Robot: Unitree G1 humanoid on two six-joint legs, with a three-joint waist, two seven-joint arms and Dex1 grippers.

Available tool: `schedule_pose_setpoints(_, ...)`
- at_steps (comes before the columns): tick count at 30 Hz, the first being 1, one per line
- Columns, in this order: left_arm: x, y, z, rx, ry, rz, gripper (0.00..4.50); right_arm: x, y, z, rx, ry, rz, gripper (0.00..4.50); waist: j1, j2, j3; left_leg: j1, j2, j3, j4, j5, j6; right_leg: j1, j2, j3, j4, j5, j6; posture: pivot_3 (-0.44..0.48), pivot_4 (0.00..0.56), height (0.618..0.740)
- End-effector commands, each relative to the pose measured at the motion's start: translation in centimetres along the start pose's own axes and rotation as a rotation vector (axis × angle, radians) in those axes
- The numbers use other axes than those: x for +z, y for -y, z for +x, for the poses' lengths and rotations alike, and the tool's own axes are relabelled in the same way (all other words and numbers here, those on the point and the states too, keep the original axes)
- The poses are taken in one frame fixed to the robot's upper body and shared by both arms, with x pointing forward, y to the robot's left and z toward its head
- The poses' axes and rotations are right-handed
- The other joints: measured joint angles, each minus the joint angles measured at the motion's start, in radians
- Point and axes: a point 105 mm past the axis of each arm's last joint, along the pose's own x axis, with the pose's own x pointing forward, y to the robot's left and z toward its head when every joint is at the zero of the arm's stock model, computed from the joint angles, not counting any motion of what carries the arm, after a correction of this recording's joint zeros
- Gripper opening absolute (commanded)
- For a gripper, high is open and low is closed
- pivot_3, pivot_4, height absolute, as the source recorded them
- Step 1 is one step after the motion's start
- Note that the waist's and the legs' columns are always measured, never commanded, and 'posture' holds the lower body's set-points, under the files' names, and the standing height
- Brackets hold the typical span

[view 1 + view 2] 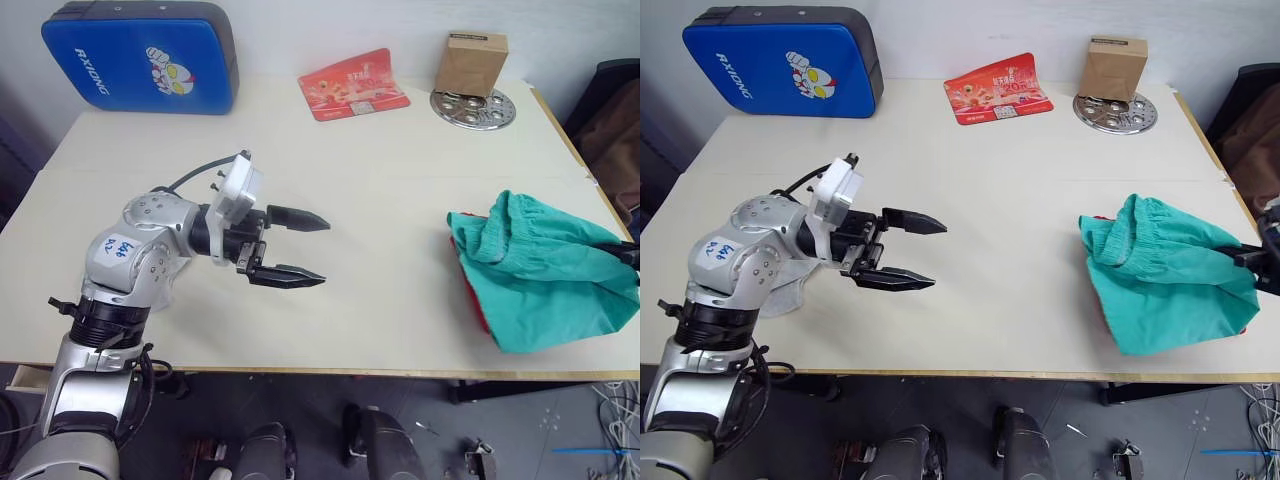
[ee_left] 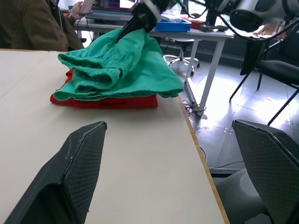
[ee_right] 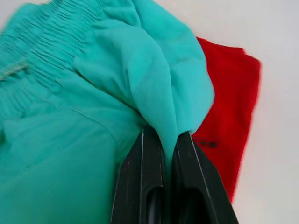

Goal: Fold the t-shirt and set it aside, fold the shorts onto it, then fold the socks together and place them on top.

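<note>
Left gripper (image 1: 300, 250): hovers over the near left of the surface (image 1: 380, 180), arm bent, fingers spread wide, holding nothing.
Right gripper (image 3: 169, 154): at the right edge, fingers pinched on a fold of the shorts (image 1: 545, 270).
Shorts: teal, bunched over the folded red t-shirt (image 2: 107, 100) (a thin strip shows).
Socks (image 1: 790, 290): grey, under the left arm.
Far edge: blue padded case (image 1: 140, 55), red card (image 1: 353, 84), cardboard box (image 1: 470, 62) on a metal disc (image 1: 473, 108).

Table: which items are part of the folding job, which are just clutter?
Job: shorts, pinched in the right gripper, lying on the folded t-shirt; socks under the left arm; left gripper, open and empty.
Clutter: blue case, red card, brown box on a metal disc.
</note>
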Motion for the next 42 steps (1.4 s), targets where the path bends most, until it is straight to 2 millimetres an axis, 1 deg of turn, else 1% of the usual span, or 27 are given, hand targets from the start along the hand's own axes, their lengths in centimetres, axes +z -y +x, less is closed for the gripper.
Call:
schedule_pose_setpoints(1,1.0,-0.1,0.4,-0.008,0.004,0.053,4.50,0.7,0.1,-0.5,-0.030,0.100,-0.007,0.02,0.002,0.000,0.000,0.000,0.000,0.000,0.000,0.000,0.000,0.000,0.000,0.000,0.001,0.000,0.000,0.000,0.150,0.740)
schedule_pose_setpoints(5,1.2,-0.4,0.5,-0.005,0.008,0.053,4.50,-0.9,1.3,-0.1,-0.118,0.129,0.034,0.02,0.004,0.000,0.000,0.000,0.000,0.000,0.001,0.000,0.000,0.000,0.000,0.000,0.004,0.000,0.000,0.000,0.150,0.740)
schedule_pose_setpoints(8,1.1,-0.4,0.6,-0.010,0.005,0.050,4.50,-0.2,0.9,-0.3,-0.102,0.223,0.083,0.02,0.003,0.000,0.000,0.001,0.000,0.000,0.000,0.000,0.000,0.000,0.000,0.000,0.003,0.000,0.000,0.000,0.150,0.740)
schedule_pose_setpoints(11,1.0,-0.5,0.8,-0.016,0.003,0.051,4.50,0.0,0.8,-0.5,-0.119,0.243,0.050,0.71,0.001,0.001,0.000,0.001,0.000,0.000,0.000,0.000,0.000,0.000,0.000,0.001,0.004,0.000,0.000,0.000,0.150,0.740)
schedule_pose_setpoints(12,1.0,-0.5,0.8,-0.017,0.003,0.050,4.50,0.0,0.4,-0.7,-0.109,0.239,0.021,0.99,0.001,0.001,0.000,0.001,0.000,0.000,0.000,0.000,0.000,0.000,0.000,0.001,0.004,0.000,0.000,0.000,0.150,0.740)
schedule_pose_setpoints(13,1.0,-0.6,0.9,-0.018,0.003,0.050,4.50,0.2,0.0,-0.9,-0.095,0.238,-0.011,1.38,0.002,0.001,0.000,0.001,0.000,0.000,0.000,0.000,0.000,0.000,0.000,0.001,0.004,0.000,0.000,0.000,0.150,0.740)
schedule_pose_setpoints(15,1.0,-0.6,0.8,-0.017,0.002,0.046,4.50,0.6,-0.7,-1.4,-0.076,0.243,-0.070,2.01,0.003,0.001,0.000,0.001,0.000,-0.001,0.000,0.000,0.000,0.000,0.000,0.001,0.004,0.000,0.000,0.000,0.150,0.740)
schedule_pose_setpoints(18,0.5,-0.8,0.3,-0.001,-0.010,0.029,4.50,1.6,-1.2,-2.7,-0.083,0.246,-0.190,3.03,0.004,0.001,0.000,0.001,-0.001,0.000,0.001,0.000,0.000,0.000,0.000,0.001,0.004,0.000,0.000,0.000,0.150,0.740)
schedule_pose_setpoints(19,0.2,-0.8,0.1,0.009,-0.016,0.021,4.50,2.2,-1.3,-3.2,-0.085,0.253,-0.225,3.42,0.005,0.001,0.000,0.001,-0.001,0.000,0.001,0.000,0.000,0.000,0.000,0.001,0.004,0.000,0.000,0.000,0.150,0.740)
schedule_pose_setpoints(20,0.0,-0.9,-0.2,0.020,-0.022,0.014,4.50,2.8,-1.5,-3.7,-0.084,0.262,-0.256,3.68,0.005,0.001,0.000,0.001,-0.001,0.000,0.001,0.000,0.000,0.000,0.000,0.001,0.004,0.000,0.000,0.000,0.150,0.740)
schedule_pose_setpoints(22,-0.5,-1.0,-1.1,0.060,-0.036,-0.003,4.50,4.8,-2.3,-4.8,-0.057,0.309,-0.310,4.36,0.002,0.001,0.000,0.001,0.000,0.000,0.001,0.000,0.000,0.000,0.000,0.001,0.003,0.000,0.000,0.000,0.150,0.740)
schedule_pose_setpoints(23,-0.7,-1.0,-1.6,0.082,-0.042,-0.011,4.50,5.7,-2.9,-5.2,-0.036,0.332,-0.326,4.43,-0.002,0.001,0.000,0.002,0.000,0.000,0.000,0.000,0.000,0.000,0.001,0.001,0.003,0.000,0.000,0.000,0.150,0.740)
schedule_pose_setpoints(24,-1.0,-1.2,-2.2,0.114,-0.047,-0.020,4.50,6.7,-3.7,-5.6,0.000,0.363,-0.335,4.43,-0.004,0.001,0.000,0.002,0.000,0.000,0.000,0.001,-0.001,0.000,0.001,0.002,0.003,0.000,0.000,0.000,0.150,0.740)
schedule_pose_setpoints(25,-1.2,-1.2,-2.7,0.135,-0.051,-0.026,4.50,7.4,-4.2,-5.8,0.024,0.381,-0.338,4.43,-0.006,0.001,0.000,0.002,0.000,0.000,0.000,0.001,-0.001,0.000,0.001,0.002,0.003,0.000,0.000,0.000,0.150,0.740)
schedule_pose_setpoints(26,-1.5,-1.3,-3.3,0.168,-0.059,-0.037,4.50,8.2,-5.3,-5.9,0.069,0.408,-0.341,4.43,-0.005,0.001,0.000,0.003,0.000,0.001,0.000,0.001,-0.001,0.001,0.001,0.002,0.003,0.000,0.000,0.000,0.150,0.740)
schedule_pose_setpoints(27,-2.1,-1.5,-4.3,0.222,-0.077,-0.050,4.50,9.2,-7.1,-5.8,0.150,0.443,-0.341,4.43,-0.006,0.001,0.000,0.004,0.000,0.000,0.000,0.001,-0.001,0.001,0.001,0.002,0.003,0.000,0.000,0.000,0.150,0.740)
schedule_pose_setpoints(29,-3.3,-1.7,-6.2,0.333,-0.114,-0.074,4.50,10.4,-11.0,-5.4,0.324,0.485,-0.348,4.43,-0.010,0.001,0.000,0.005,0.001,0.001,-0.001,0.001,-0.001,0.001,0.000,0.003,0.004,0.000,-0.001,0.000,0.150,0.740)
schedule_pose_setpoints(30,-3.9,-1.7,-7.3,0.393,-0.129,-0.085,4.50,10.5,-13.2,-5.2,0.422,0.488,-0.362,4.43,-0.009,0.001,0.000,0.006,0.001,0.001,-0.001,0.001,-0.001,0.002,0.000,0.003,0.004,-0.001,-0.002,0.000,0.150,0.740)
schedule_pose_setpoints(31,-4.7,-1.7,-8.9,0.491,-0.156,-0.088,4.50,10.2,-15.9,-5.0,0.548,0.477,-0.384,4.43,-0.008,0.001,0.000,0.007,0.001,0.001,-0.001,0.000,-0.002,0.002,0.000,0.003,0.004,-0.001,-0.002,0.000,0.150,0.740)
schedule_pose_setpoints(33,-5.8,-1.6,-11.4,0.636,-0.204,-0.091,4.50,9.4,-19.5,-5.0,0.721,0.452,-0.413,4.43,-0.008,0.000,0.000,0.007,0.002,0.000,-0.002,0.000,-0.002,0.002,0.000,0.002,0.004,-0.002,-0.004,0.000,0.150,0.740)
schedule_pose_setpoints(34,-6.3,-1.2,-12.6,0.697,-0.230,-0.095,4.50,8.9,-20.9,-4.9,0.792,0.436,-0.421,4.43,-0.006,0.000,0.000,0.007,0.002,0.000,-0.002,0.000,-0.002,0.002,0.000,0.002,0.004,-0.002,-0.004,0.000,0.150,0.740)
schedule_pose_setpoints(36,-7.0,-0.4,-14.3,0.771,-0.275,-0.108,4.50,8.1,-22.6,-4.8,0.877,0.415,-0.423,4.43,-0.002,0.000,0.000,0.006,0.002,-0.001,-0.002,0.000,-0.002,0.002,-0.001,0.001,0.004,-0.002,-0.004,0.000,0.150,0.740)
schedule_pose_setpoints(37,-7.3,0.0,-14.9,0.792,-0.294,-0.114,4.50,7.8,-23.0,-4.8,0.901,0.408,-0.421,4.43,0.002,0.000,0.000,0.006,0.002,-0.001,-0.002,0.000,-0.002,0.002,-0.001,0.001,0.004,-0.002,-0.004,0.000,0.150,0.740)
schedule_pose_setpoints(38,-7.9,0.4,-16.1,0.835,-0.333,-0.124,4.50,7.5,-23.6,-4.7,0.929,0.401,-0.422,4.43,0.006,0.000,0.000,0.004,0.001,-0.002,-0.002,-0.001,-0.001,0.001,-0.002,0.000,0.004,-0.002,-0.004,0.000,0.150,0.740)
schedule_pose_setpoints(39,-8.4,0.9,-17.3,0.871,-0.376,-0.130,4.50,7.1,-24.0,-4.5,0.952,0.391,-0.418,4.43,0.009,0.000,0.000,0.003,0.001,-0.002,-0.001,-0.001,0.000,0.001,-0.002,-0.001,0.004,-0.002,-0.004,0.000,0.150,0.740)
schedule_pose_setpoints(41,-9.1,1.5,-18.8,0.909,-0.444,-0.135,4.50,6.7,-24.3,-4.2,0.972,0.380,-0.411,4.43,0.016,-0.001,0.000,0.003,0.001,-0.002,-0.001,-0.002,0.001,0.001,-0.003,-0.001,0.003,-0.002,-0.004,0.000,0.150,0.740)
schedule_pose_setpoints(42,-9.4,1.8,-19.2,0.915,-0.467,-0.135,4.50,6.5,-24.3,-4.1,0.975,0.376,-0.408,4.43,0.019,-0.001,0.000,0.003,0.001,-0.002,0.000,-0.002,0.002,0.001,-0.004,-0.001,0.002,-0.002,-0.004,0.000,0.150,0.740)
